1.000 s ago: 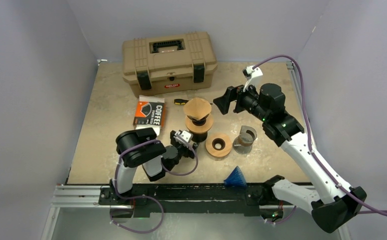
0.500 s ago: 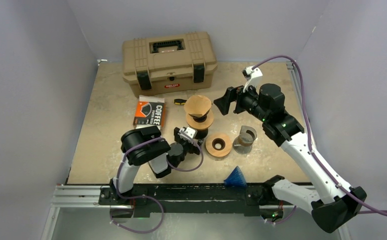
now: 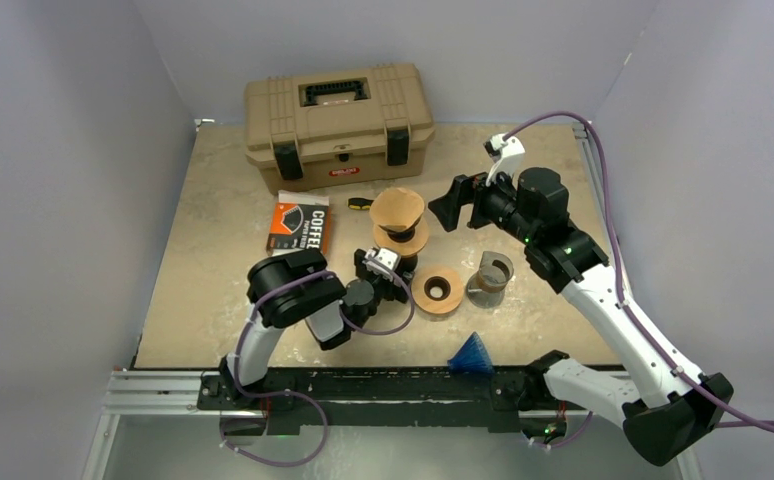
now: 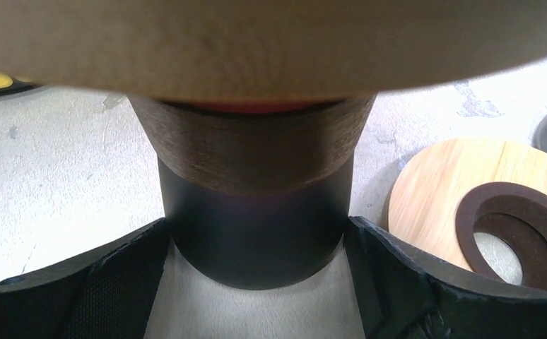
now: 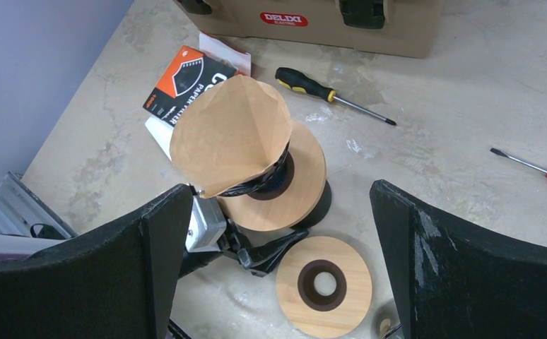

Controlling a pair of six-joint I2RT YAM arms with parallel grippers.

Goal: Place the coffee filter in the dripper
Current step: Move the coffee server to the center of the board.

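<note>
The coffee filter (image 5: pixel 228 134), a brown paper cone with a crease down one side, is seated in the dripper (image 5: pixel 299 176) mid-table. It sticks up well past the rim and leans a bit.

The left gripper (image 4: pixel 256 226) is spread apart, with the dripper's black base straddled close on both sides. The right gripper (image 5: pixel 279 191) is held above with its fingers wide apart and nothing between them.

Everything's laid out on a beige, mottled, stone-look table (image 3: pixel 213 250), boxed in by plain pale lavender walls (image 3: pixel 83 150).

The dripper is built from a pale wooden disc, a dark wood band and a matte round base. A flat wooden ring (image 3: pixel 437 290) is lying just beside it, and a tan plastic toolbox (image 3: pixel 338 120) is parked at the back.
</note>
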